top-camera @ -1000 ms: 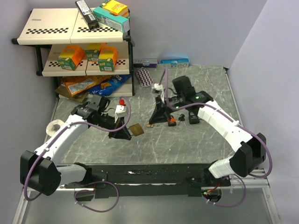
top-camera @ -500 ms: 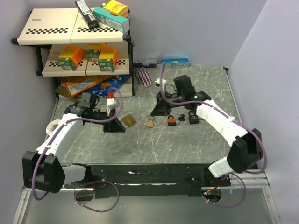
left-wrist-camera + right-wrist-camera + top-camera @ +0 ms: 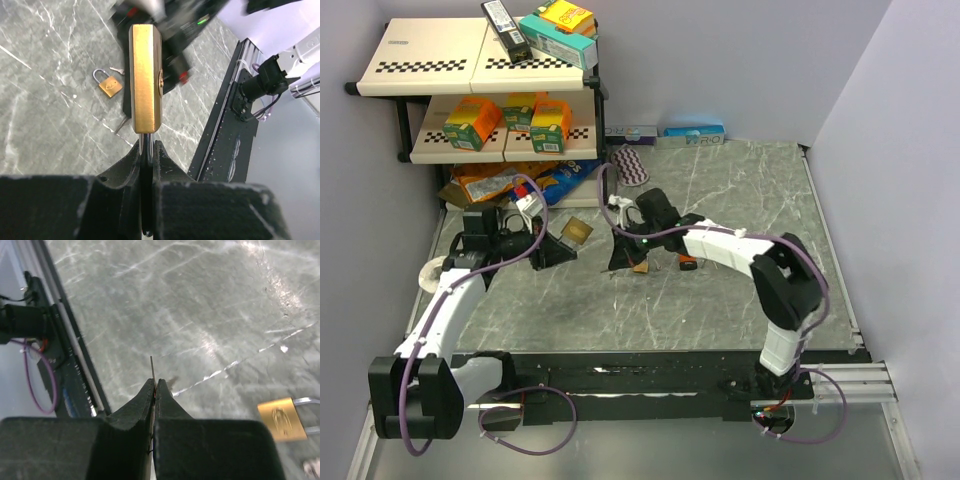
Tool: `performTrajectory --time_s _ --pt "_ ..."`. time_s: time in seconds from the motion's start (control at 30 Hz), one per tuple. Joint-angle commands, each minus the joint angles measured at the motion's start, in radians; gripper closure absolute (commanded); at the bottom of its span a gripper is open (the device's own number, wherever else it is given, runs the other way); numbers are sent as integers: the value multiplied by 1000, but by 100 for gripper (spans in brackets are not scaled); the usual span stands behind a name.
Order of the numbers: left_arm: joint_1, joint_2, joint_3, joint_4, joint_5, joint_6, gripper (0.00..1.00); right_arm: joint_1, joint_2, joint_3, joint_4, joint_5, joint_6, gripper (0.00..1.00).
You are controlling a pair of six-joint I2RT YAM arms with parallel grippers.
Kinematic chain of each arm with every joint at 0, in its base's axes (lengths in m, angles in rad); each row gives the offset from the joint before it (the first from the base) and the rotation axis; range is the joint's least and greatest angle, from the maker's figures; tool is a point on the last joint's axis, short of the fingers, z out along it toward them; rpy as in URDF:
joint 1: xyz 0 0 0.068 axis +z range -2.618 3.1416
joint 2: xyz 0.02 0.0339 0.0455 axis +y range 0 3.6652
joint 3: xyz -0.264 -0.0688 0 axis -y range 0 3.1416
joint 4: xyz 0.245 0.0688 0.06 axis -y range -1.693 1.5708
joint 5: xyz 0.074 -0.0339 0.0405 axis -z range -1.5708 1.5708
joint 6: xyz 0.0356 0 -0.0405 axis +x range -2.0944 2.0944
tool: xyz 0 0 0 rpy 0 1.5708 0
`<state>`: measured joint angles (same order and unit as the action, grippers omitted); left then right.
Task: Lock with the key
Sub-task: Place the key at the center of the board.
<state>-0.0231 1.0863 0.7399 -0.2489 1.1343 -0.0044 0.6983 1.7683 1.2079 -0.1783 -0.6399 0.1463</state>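
Left gripper (image 3: 146,148): fingers pressed together on the silver shackle of the large brass padlock (image 3: 145,85). The block-shaped body juts out past the fingertips, with its narrow edge turned to the wrist camera. It hangs clear of the surface.

From above, the left gripper (image 3: 556,250) sits over the left part of the grey marbled table (image 3: 720,310), just in front of the cream three-tier shelf (image 3: 430,60) at the far left. The large brass padlock (image 3: 578,232) points right, toward my other arm.

Right gripper (image 3: 155,388): fingers clamped tight on the thin silver key (image 3: 151,368). The key is edge-on, only a sliver poking out past the tips, held above the table.

From above, the right gripper (image 3: 623,262) is near the middle of the table, right of the held padlock. It is close to it but apart; key and lock do not touch.

A small brass padlock (image 3: 282,418) with a silver shackle lies flat on the table just beside the right gripper. It also shows in the left wrist view (image 3: 109,86), beyond the held lock. An orange-bodied padlock (image 3: 686,263) lies a little further right.
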Motion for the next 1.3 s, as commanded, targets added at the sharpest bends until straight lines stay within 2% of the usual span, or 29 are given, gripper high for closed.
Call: performTrajectory --time_s 0.0,0.13,0.3,0.77,0.83,0.87,0.93,0.97,1.0,1.07,1.17,1.2,1.23,1.27 --pt "5 -48 12 67 45 35 99 4 101 56 68 -1 45 100" --pt "5 -52 13 27 54 67 99 3 137 62 74 22 24 100" --pt "5 -52 3 72 67 23 99 -6 195 76 63 40 15 100" --pt "5 -49 -23 77 68 14 99 -69 246 130 45 42 -66 100" --pt "5 -46 -28 79 64 11 99 -71 244 139 37 37 -73 91" --pt "5 -45 -30 73 62 21 99 -69 240 142 31 34 -76 79" --pt "5 -40 -19 48 56 41 99 -69 229 139 30 14 -82 64" --pt "5 -40 -14 31 56 55 99 -69 214 137 30 5 -88 52" --pt "5 -39 -13 23 58 61 99 -68 204 136 33 -6 -91 46" --pt "5 -37 -10 13 62 67 99 -68 177 136 28 -33 -102 39" --pt "5 -42 -5 -45 76 122 99 -68 125 151 4 -73 -137 33" --pt "5 -42 16 -84 74 165 99 -69 108 153 -16 -86 -139 32" --pt "5 -39 33 -140 61 282 99 -69 64 153 -30 -102 -171 28" --pt "5 -37 51 -252 50 353 99 -69 40 151 -50 -119 -197 25"
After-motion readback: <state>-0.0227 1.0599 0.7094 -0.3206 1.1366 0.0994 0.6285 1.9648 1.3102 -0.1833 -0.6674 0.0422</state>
